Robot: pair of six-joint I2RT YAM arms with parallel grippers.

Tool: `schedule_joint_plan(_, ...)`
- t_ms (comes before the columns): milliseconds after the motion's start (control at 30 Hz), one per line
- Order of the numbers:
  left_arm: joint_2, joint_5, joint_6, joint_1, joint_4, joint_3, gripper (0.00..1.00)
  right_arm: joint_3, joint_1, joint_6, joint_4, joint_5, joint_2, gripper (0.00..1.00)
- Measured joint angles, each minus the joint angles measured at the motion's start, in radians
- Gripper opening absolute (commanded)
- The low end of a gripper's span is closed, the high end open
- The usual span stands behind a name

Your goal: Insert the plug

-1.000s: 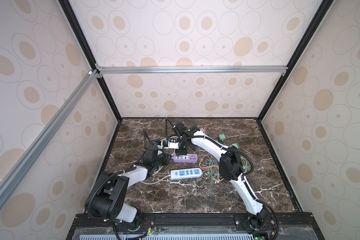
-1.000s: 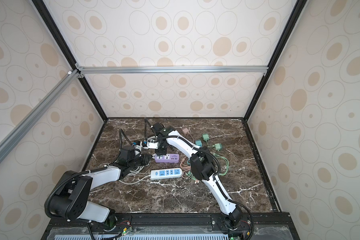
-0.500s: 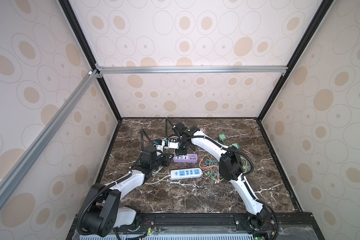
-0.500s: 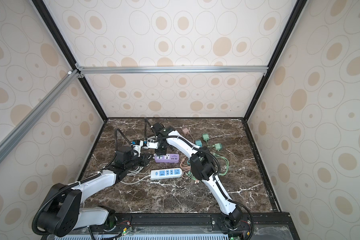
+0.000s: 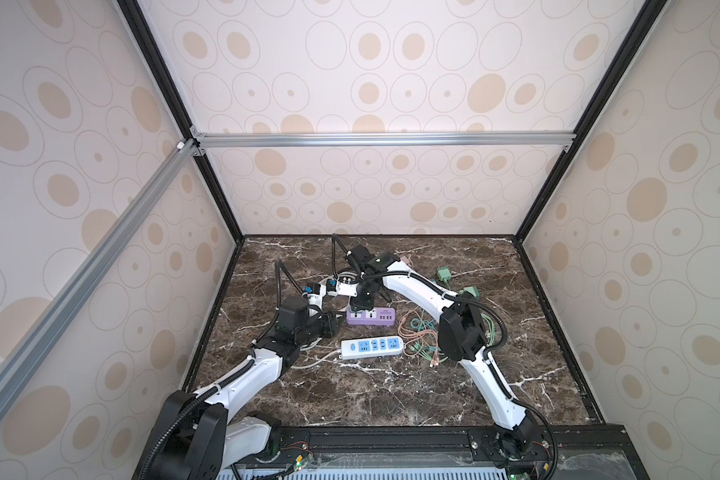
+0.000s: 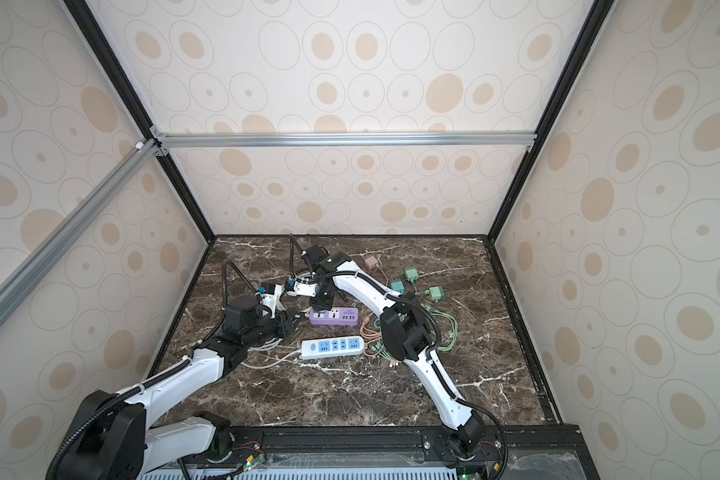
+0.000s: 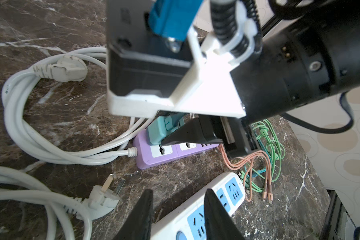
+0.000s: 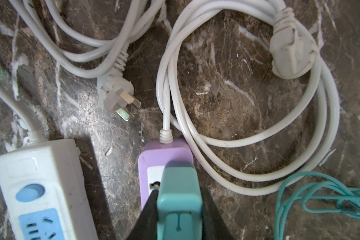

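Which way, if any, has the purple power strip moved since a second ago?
No. The purple power strip still lies just beyond the white power strip, at the same spacing.

The left gripper [image 7: 178, 193], black fingers apart, hovers over a white plastic power strip with blue sockets [image 7: 183, 208]. The right gripper [image 7: 164, 138] clamps a teal rectangular plastic plug [image 7: 157, 131] on a purple plastic power strip [image 7: 146, 159].

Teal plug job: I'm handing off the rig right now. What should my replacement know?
Right claw: shut on the teal plug.
Left claw: open, empty, over the white power strip.
Done: the plug is gripped and sits at the purple power strip, on the socket nearest its cord.
Left: I can't tell if the pins are fully in. Press home, check, then release.
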Motion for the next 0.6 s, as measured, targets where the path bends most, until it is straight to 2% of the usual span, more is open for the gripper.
schedule_joint_plan(300, -0.062, -0.025, 0.001, -0.003, -0.068, 0.0, 0.57, -0.006, 0.0, 0.042, 0.01, -0.012, -0.006, 0.4)
schedule_joint_plan(600, -0.096, -0.04, 0.002, -0.004, -0.087, 0.0, 0.6, -0.007, 0.0, 0.074, 0.019, -0.019, -0.036, 0.48)
